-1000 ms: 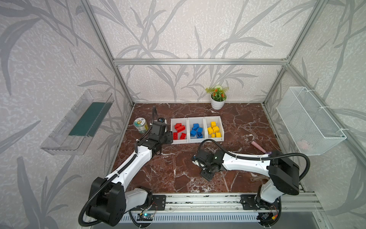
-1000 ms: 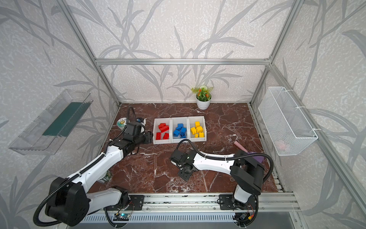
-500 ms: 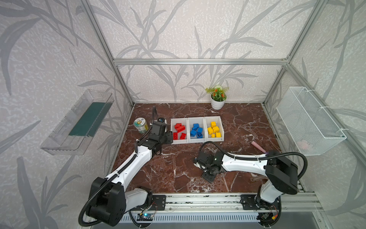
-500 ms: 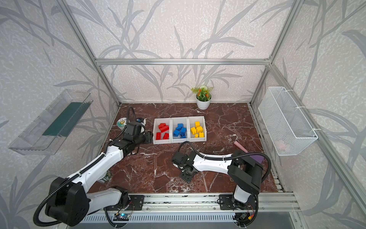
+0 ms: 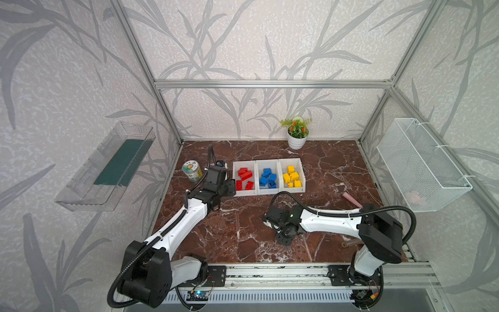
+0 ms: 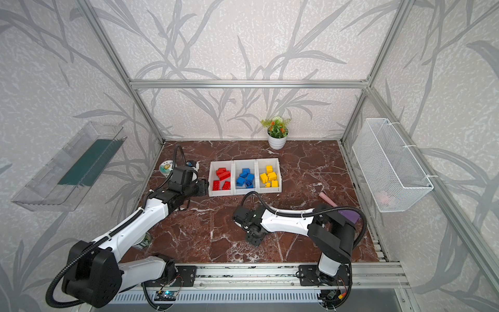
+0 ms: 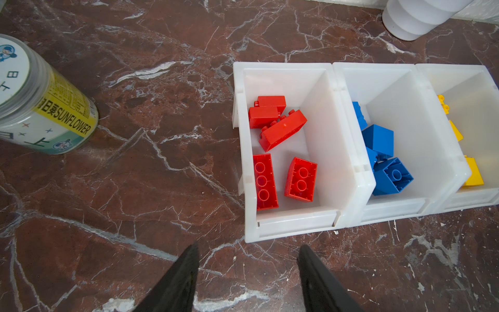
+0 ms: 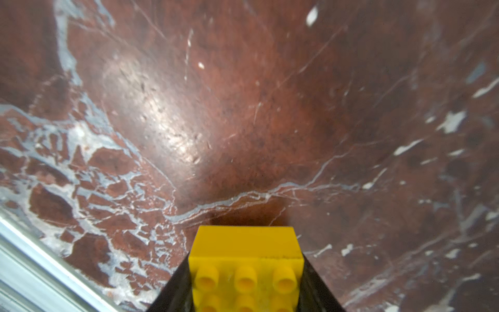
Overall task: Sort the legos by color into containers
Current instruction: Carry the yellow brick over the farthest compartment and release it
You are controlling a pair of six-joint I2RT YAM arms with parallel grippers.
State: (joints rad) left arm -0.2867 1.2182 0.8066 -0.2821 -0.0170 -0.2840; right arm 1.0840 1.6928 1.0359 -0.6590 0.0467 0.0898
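Within the right hand [image 8: 245, 255] sits a yellow lego [image 8: 244, 243].

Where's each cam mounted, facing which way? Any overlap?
Top views: high at the front, looking down on the whole table; left arm and right arm show whole.
Left wrist: on the left arm, facing past open left fingers to the containers and a jar.
Right wrist: on the right arm, low, facing the table past right fingers gripping a yellow lego.
Shared: top views and left wrist both show containers, jar.
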